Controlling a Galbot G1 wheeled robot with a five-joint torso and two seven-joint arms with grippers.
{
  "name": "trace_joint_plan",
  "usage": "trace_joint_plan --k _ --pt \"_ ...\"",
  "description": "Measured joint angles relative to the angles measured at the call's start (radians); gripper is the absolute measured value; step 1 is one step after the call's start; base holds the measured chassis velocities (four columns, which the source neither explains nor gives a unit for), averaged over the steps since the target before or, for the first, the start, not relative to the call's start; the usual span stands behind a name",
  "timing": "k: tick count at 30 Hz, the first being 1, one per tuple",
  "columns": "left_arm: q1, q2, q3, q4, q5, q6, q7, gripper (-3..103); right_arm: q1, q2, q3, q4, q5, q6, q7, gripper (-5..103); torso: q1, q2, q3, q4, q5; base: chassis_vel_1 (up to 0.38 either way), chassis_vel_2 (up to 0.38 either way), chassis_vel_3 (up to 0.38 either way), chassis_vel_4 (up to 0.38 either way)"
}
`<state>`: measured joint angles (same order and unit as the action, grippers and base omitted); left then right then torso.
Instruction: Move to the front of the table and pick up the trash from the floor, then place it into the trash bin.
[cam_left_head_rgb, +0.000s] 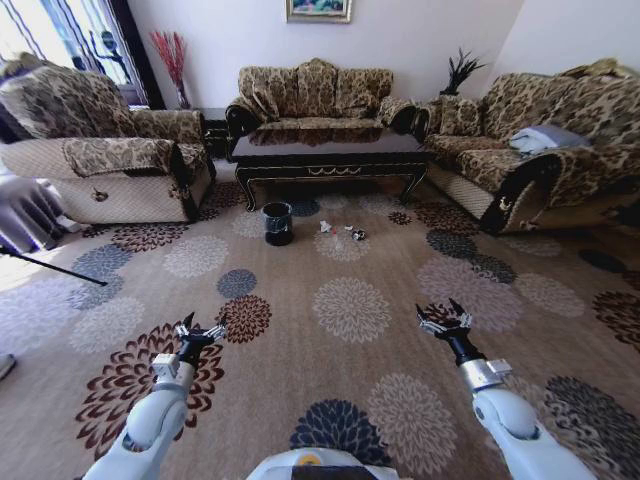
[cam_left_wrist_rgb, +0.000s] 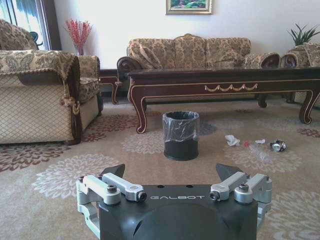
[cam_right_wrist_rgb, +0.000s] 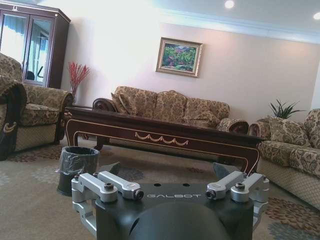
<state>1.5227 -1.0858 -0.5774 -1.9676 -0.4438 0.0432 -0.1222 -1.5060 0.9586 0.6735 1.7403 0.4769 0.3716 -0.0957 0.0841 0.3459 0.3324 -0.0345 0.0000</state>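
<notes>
The dark coffee table (cam_left_head_rgb: 325, 160) with gold trim stands far ahead before the middle sofa; it also spans the left wrist view as the table (cam_left_wrist_rgb: 225, 82) and the right wrist view as the table (cam_right_wrist_rgb: 160, 132). The black trash bin (cam_left_head_rgb: 278, 222) stands on the flowered carpet floor (cam_left_head_rgb: 350, 310) in front of the table's left end. To its right lies the trash (cam_left_head_rgb: 340, 232): white paper wads (cam_left_wrist_rgb: 231, 140), a clear bottle (cam_left_wrist_rgb: 257, 151) and a small dark scrap (cam_left_wrist_rgb: 278, 146). My left gripper (cam_left_head_rgb: 198, 330) and right gripper (cam_left_head_rgb: 443, 320) are held low and open, far short of the trash.
An armchair (cam_left_head_rgb: 100, 150) stands at the left, a sofa (cam_left_head_rgb: 310, 95) behind the table, another sofa (cam_left_head_rgb: 540, 150) at the right. Open carpet lies between me and the bin (cam_right_wrist_rgb: 77, 167). A cabinet (cam_right_wrist_rgb: 30, 45) and red branches in a vase (cam_left_head_rgb: 172, 60) stand at the back left.
</notes>
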Motion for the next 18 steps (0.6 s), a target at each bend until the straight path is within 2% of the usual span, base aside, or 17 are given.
trace_joint_plan --k 18 --pt "0.004 0.0 0.0 -0.002 -0.001 0.004 -0.007 100 -0.006 0.011 0.003 -0.001 0.001 0.012 -0.007 100 -0.022 -0.07 -0.048 0.0 0.0 0.0 0.0 0.0 0.0"
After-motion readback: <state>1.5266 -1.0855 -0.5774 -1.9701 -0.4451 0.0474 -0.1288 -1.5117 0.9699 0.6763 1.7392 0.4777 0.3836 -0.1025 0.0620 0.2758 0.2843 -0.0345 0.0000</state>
